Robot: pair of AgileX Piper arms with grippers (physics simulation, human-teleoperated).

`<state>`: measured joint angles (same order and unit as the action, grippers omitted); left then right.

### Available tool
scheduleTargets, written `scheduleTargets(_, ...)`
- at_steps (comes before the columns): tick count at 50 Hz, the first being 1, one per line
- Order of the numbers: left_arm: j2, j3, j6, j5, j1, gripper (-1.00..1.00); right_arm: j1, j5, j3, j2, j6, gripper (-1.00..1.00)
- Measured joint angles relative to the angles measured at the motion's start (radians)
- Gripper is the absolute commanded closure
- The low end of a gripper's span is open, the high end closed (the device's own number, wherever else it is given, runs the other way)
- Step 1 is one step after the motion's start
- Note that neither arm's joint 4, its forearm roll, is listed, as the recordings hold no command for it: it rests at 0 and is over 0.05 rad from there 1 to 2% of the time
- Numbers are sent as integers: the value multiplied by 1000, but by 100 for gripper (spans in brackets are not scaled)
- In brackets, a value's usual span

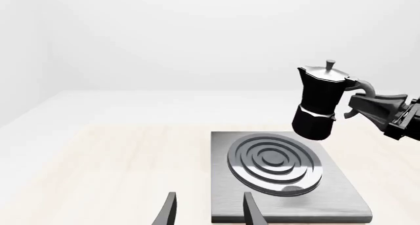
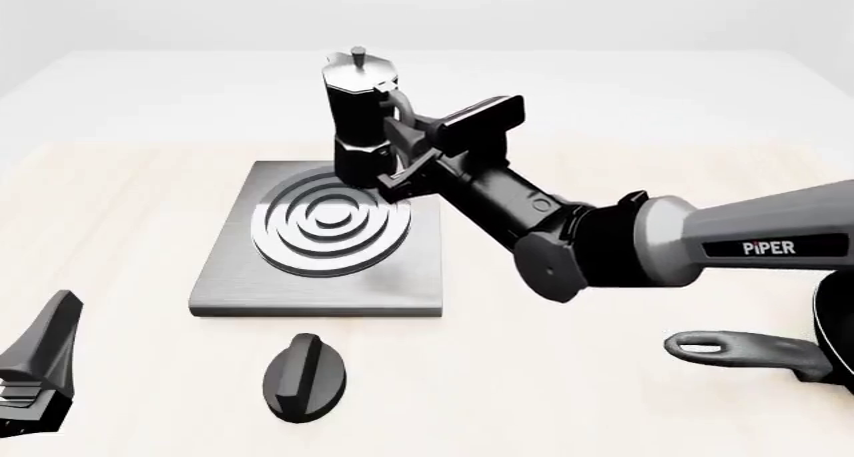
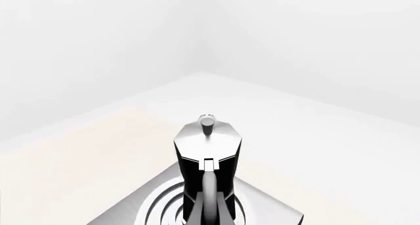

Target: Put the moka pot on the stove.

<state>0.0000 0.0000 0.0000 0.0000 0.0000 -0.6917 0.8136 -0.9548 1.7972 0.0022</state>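
Observation:
The moka pot (image 2: 358, 117) is black with a silver lid, and it hangs slightly tilted in the air over the far right part of the stove (image 2: 234, 277). My right gripper (image 2: 400, 152) is shut on its curved handle from the right side. The left wrist view shows the moka pot (image 1: 318, 104) with its base just above the far edge of the stove (image 1: 341, 190), held by the right gripper (image 1: 367, 107). From the right wrist, the moka pot (image 3: 206, 161) fills the centre above the stove (image 3: 276, 212). My left gripper (image 2: 40, 362) rests open at the near left, fingers (image 1: 172, 208) apart and empty.
A black oval knob (image 2: 304, 377) lies on the table in front of the stove. A black pan's long handle (image 2: 747, 349) reaches in from the near right edge. Light wooden tabletop (image 2: 107, 207) surrounds the stove.

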Motion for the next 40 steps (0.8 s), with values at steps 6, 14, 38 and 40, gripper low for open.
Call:
scheduleTargets(6, 0, 0, 0, 0, 0, -100, -6, 4, -17, 15, 6, 100)
scheduleTargets(14, 0, 0, 0, 0, 0, -100, -13, 8, -35, 34, 13, 100)
scheduleTargets(38, 0, 0, 0, 0, 0, -100, -27, 18, -82, 101, 32, 100)
scheduleTargets(40, 0, 0, 0, 0, 0, -100, -28, 18, -85, 107, 33, 100)
